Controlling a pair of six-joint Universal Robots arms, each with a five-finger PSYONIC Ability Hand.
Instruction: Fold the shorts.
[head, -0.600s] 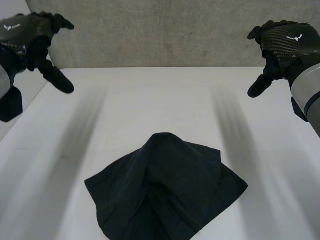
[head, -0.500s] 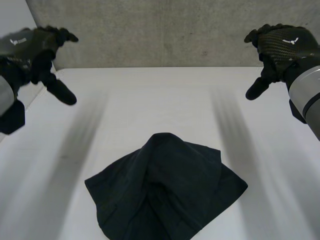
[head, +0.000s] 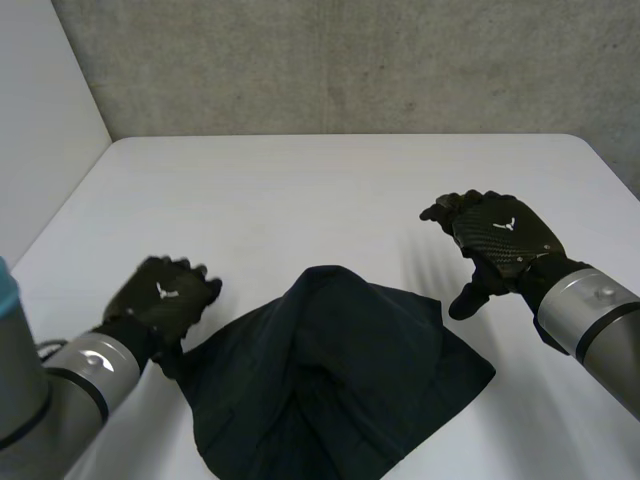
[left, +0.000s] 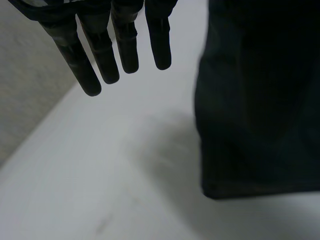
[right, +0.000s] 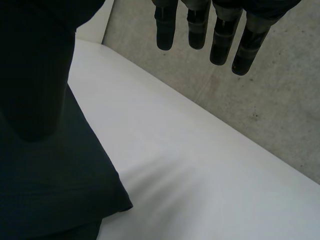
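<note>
Folding has not started, judging by how things lie. White table takes up most of the head view, with a grey concrete wall behind its far edge. Dark shorts sit on the near middle of the table in a rumpled heap: a ridge is pushed up in the centre, the edges are uneven, and there's no clean crease or stacked layer that reads as a fold. Waistband and legs can't be told apart in the bunching.

Left arm comes in low at the near left, and right arm comes in from the right. Left hand is palm down at the left corner of the shorts. In its wrist view the fingers are straight and slightly spread over bare table, with the cloth edge just beside them and nothing pinched. Can't tell if the palm touches the cloth. Right hand hovers just beside the far right corner of the shorts, clear of the cloth. Its wrist view shows straight fingers side by side with the thumb out, holding nothing.

Still to do, as I judge it: grab the corners or edges, flatten the heap, then make every fold. So basically the whole task is left.

Each hand has a small white winged emblem on its back, with no letters to read. No tag, label or print is visible on the shorts
</note>
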